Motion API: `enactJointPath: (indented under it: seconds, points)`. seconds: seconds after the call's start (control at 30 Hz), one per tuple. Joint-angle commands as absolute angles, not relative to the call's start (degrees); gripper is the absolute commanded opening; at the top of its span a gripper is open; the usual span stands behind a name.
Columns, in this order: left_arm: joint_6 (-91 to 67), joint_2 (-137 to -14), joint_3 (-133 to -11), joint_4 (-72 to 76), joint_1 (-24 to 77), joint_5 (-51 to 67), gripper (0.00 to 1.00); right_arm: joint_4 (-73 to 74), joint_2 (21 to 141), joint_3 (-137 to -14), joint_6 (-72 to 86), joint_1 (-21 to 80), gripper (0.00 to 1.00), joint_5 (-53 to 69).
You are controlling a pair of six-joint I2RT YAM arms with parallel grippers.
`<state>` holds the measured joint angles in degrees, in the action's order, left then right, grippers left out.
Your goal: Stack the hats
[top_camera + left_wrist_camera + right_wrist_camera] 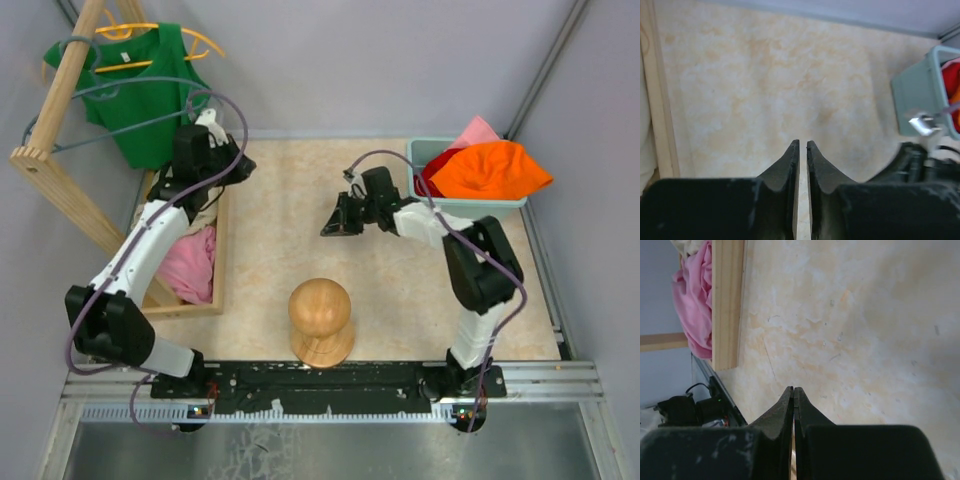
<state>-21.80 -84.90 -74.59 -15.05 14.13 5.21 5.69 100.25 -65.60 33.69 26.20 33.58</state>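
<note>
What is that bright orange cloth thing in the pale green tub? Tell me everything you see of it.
The orange fabric hat is soft, plain and crumpled, so crown and brim cannot be told apart. It lies on top of the pile in the pale green plastic tub at the far right of the table, bulging above the rim and overhanging its right side. Red fabric shows under its left edge; pink fabric pokes up behind it. Nothing else touches it.

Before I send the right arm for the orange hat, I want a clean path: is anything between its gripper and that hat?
Nothing visible blocks it. The right gripper hangs shut over bare table left of the teal bin, pointing away from it. The orange hat lies heaped on top, above the rim.
</note>
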Motion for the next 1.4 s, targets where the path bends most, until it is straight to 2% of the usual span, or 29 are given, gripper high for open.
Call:
enactJointPath:
  seconds: [0.0, 0.1, 0.4, 0.53, 0.8, 1.13, 1.37]
  points:
    - [-17.53, -81.87, -79.54, -15.09, 14.31, 10.21, 0.2, -2.28, 109.57, -70.94, 36.43, 29.71, 0.0, 43.25]
    - [-16.23, -80.47, -83.01, -15.29, 14.31, 11.93, 0.33, -7.74, 115.54, -72.56, 39.91, 32.79, 0.0, 47.01]
    - [-15.02, -82.31, -93.05, -19.76, 14.32, 13.99, 0.44, -28.65, 126.66, -76.29, 56.93, 42.04, 0.0, 48.43]
    - [-16.17, -82.7, -93.69, -19.34, 14.32, 15.83, 0.45, -39.28, 131.11, -77.22, 65.19, 45.26, 0.0, 47.7]
    - [-17.18, -80.67, -90.26, -19.74, 14.33, 16.89, 0.45, -44.84, 140.2, -83.59, 69.95, 51.49, 0.0, 46.06]
    - [-16.13, -77.5, -87.93, -21.32, 14.33, 15.18, 0.45, -44.16, 145.91, -88.8, 69.36, 55.38, 0.0, 38.56]
    - [-15.79, -77.01, -86.31, -21.87, 14.33, 15.14, 0.45, -38.41, 149.28, -96.5, 66.38, 57.55, 0.0, 36.57]
